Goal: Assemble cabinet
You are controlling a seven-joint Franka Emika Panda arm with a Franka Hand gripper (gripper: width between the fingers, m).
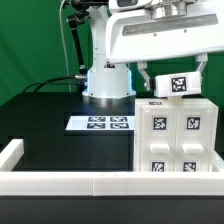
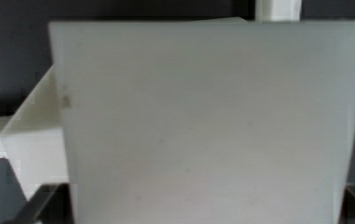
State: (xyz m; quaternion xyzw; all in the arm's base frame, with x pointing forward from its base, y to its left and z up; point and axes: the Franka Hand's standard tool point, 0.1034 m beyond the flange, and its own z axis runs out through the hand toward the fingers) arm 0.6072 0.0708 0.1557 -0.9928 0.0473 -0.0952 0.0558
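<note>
Above the cabinet body [image 1: 176, 138], the tool [image 1: 173, 78] — spread wide — clamps a tagged white panel block [image 1: 178, 87] by its sides

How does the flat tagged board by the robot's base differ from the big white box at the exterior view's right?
The marker board is thin and lies flat; the box is bulky and stands tall. The marker board's tags face up; the box's visible tags are on its upright front and its top. Nothing sits over the marker board; a smaller tagged block is above the box. Both are white with black-and-white square tags.
</note>
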